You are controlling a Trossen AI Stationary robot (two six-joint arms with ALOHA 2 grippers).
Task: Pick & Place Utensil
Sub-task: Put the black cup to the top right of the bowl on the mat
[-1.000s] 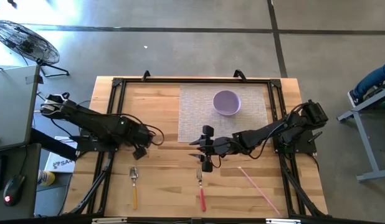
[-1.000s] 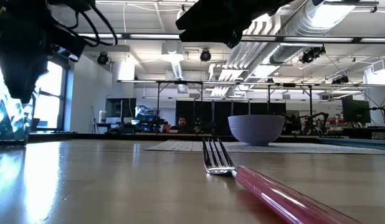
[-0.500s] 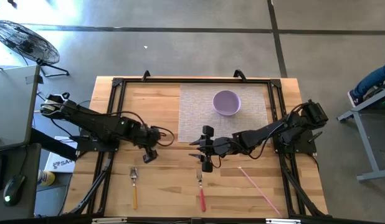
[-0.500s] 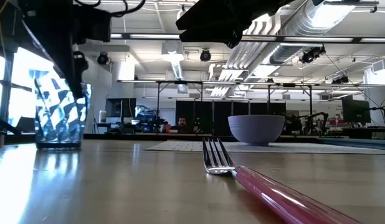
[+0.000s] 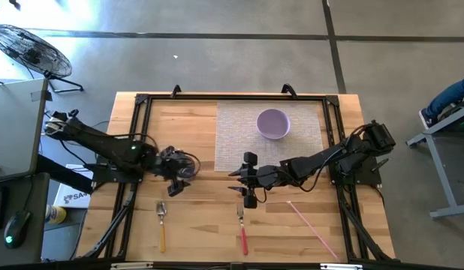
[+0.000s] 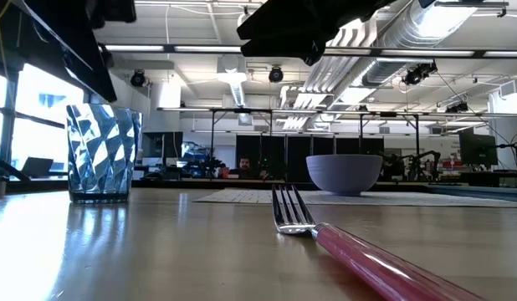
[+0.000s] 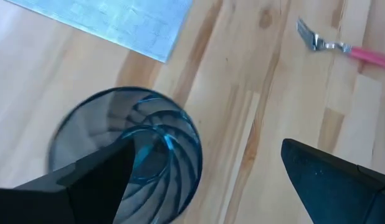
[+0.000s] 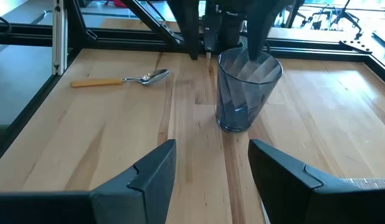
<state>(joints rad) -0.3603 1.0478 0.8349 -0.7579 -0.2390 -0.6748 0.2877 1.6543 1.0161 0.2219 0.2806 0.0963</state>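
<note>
A blue faceted glass (image 6: 104, 155) stands upright on its base on the wood table, left of centre; it also shows in the left wrist view (image 7: 127, 155) and the right wrist view (image 8: 245, 90). My left gripper (image 7: 205, 152) is open just over it, one finger (image 7: 93, 183) above the glass's mouth, the other (image 7: 329, 180) well off to its side. A pink-handled fork (image 5: 242, 229) lies flat near the front edge. My right gripper (image 5: 249, 180) is open and empty above the table, just beyond the fork's tines. My left gripper is drawing up away from the glass, one finger over the glass's rim (image 7: 180, 124). I cannot tell whether that finger touches the glass. The glass stands on the table by itself.
A yellow-handled spoon (image 5: 161, 225) lies left of the fork and a thin pink stick (image 5: 311, 225) right of it. A purple bowl (image 5: 273, 124) sits on a grey placemat (image 5: 236, 142) at the back. A black frame (image 5: 142, 101) borders the table.
The glass has moved toward the table's right with my left gripper and now stands upright by itself. My left gripper has risen from around the glass to above its rim. My right arm has kept still.
</note>
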